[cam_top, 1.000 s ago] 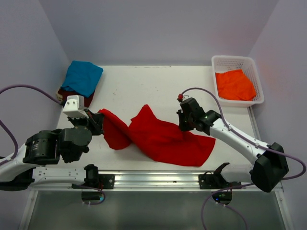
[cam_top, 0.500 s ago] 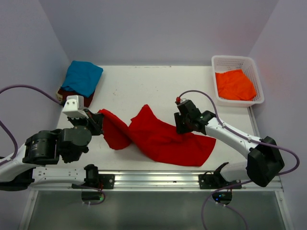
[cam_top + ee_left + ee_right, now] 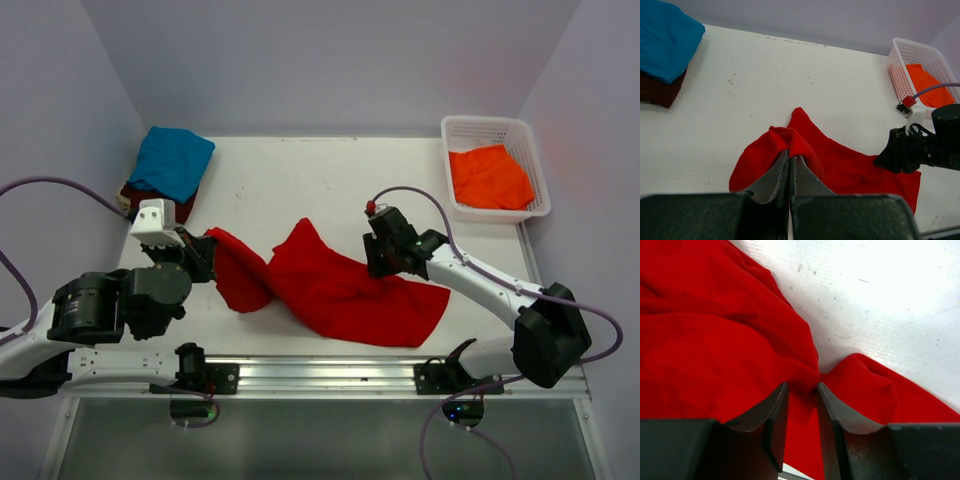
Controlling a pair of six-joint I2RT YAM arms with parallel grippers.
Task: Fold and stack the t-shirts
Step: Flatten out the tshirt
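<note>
While the red t-shirt (image 3: 340,290) lies crumpled well apart from the basket (image 3: 482,121), a fold is pinched in the closed left gripper (image 3: 789,159) and a ridge is merely straddled by the part-open right gripper (image 3: 802,390), so a firm bite is judged necessary before spreading.

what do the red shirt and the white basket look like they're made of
red t-shirt: soft cloth, matte, probably a cotton-type knit; it bunches into folds and creases and lies limp on the table.
basket: looks like white moulded plastic, smooth finish; stiff open lattice walls and an even rim.
</note>
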